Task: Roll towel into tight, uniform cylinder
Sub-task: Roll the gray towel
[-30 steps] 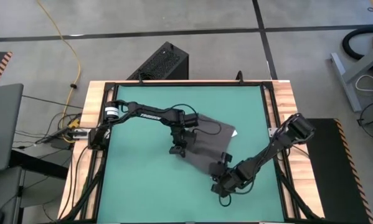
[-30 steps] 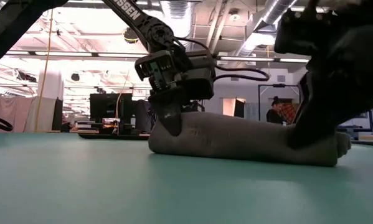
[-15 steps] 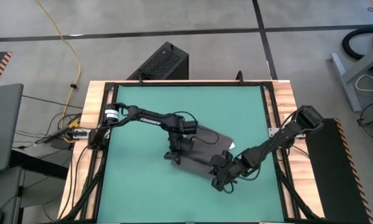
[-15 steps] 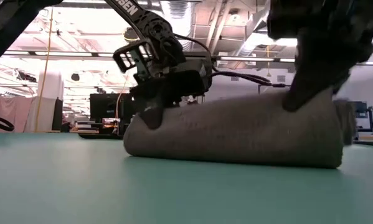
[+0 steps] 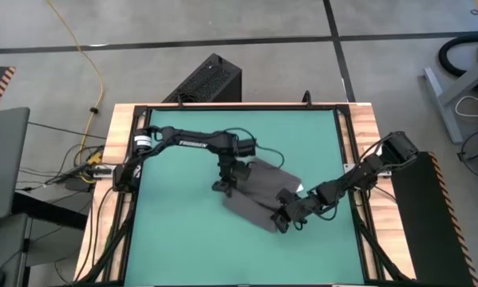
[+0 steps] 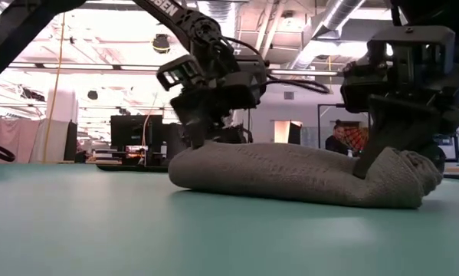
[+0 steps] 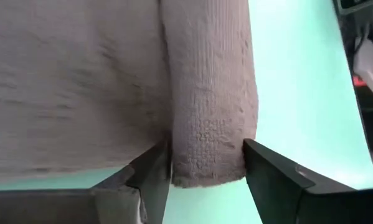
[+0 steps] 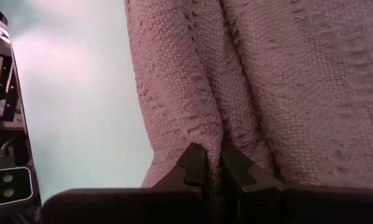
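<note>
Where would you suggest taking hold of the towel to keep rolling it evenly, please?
Probably at the two ends of the rolled edge of the towel, coming from above. The roll lies as a low ridge on the mat, so fingers can straddle its ends: the left gripper straddles one, the right gripper pinches the other.

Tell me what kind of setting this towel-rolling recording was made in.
Likely a robotics lab or workshop: bare concrete floor with a yellow cable trailing across it, exposed ceiling lights, and desks with monitors behind the green table.
</note>
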